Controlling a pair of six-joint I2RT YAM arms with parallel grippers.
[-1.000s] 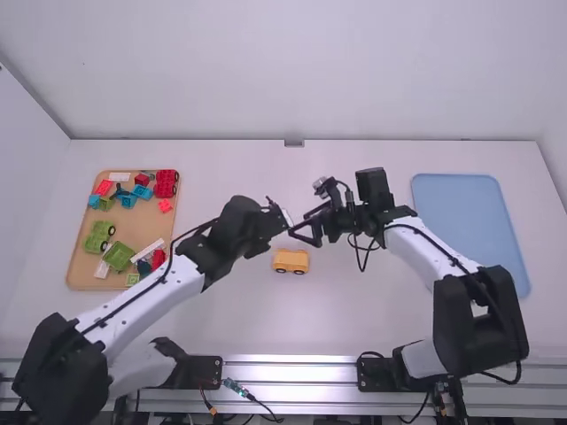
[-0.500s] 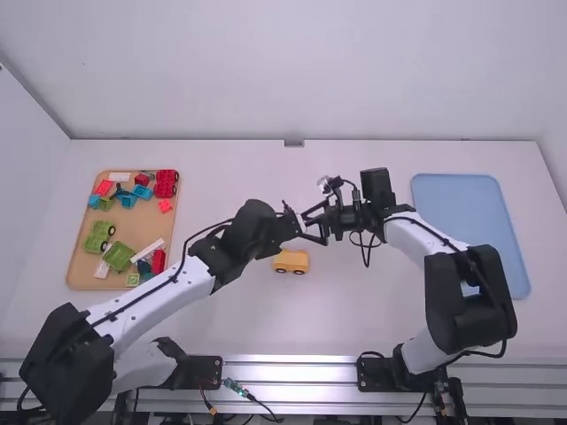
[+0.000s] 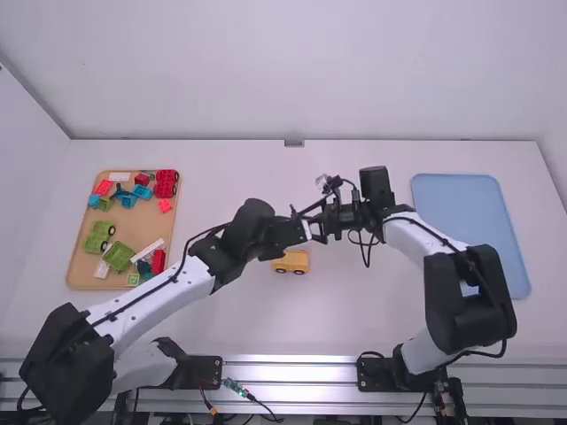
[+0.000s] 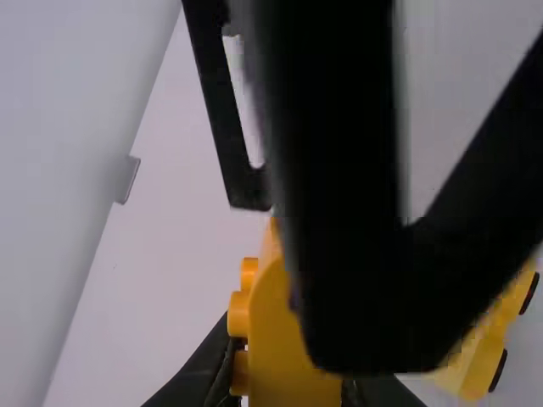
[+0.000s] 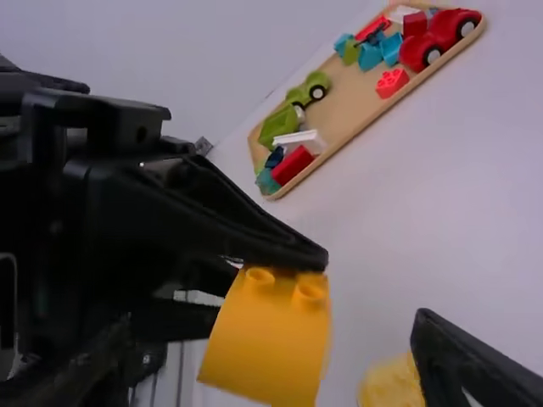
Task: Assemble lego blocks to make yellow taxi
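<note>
Right wrist view: the left gripper [image 4: 293, 377] is closed on a plain yellow block [image 5: 270, 343], studs against its fingers, while the right gripper [image 5: 271, 322] stands wide open around the block's free end, with no grip on it. The block hangs above the tabletop [image 3: 239, 328], near a yellow wheeled base [image 3: 291, 262] that stands on it.

This looks like a handover or a regrip, and the likeliest trouble is timing: if the left gripper lets go before the right has a firm hold, the block could drop and knock the base out of line. Should the right gripper close off-centre, one finger would meet the block first and twist it, leaving it crooked for pressing on. The two grippers are also crowded together (little room for error there), so a finger could catch on the other's.

Against the high view of a second ago, the grippers have come together from slightly apart, the left arm reaching farther toward the right one, the right arm's elbow shifted inward. The base has not moved, though the left gripper now covers part of its upper edge.
</note>
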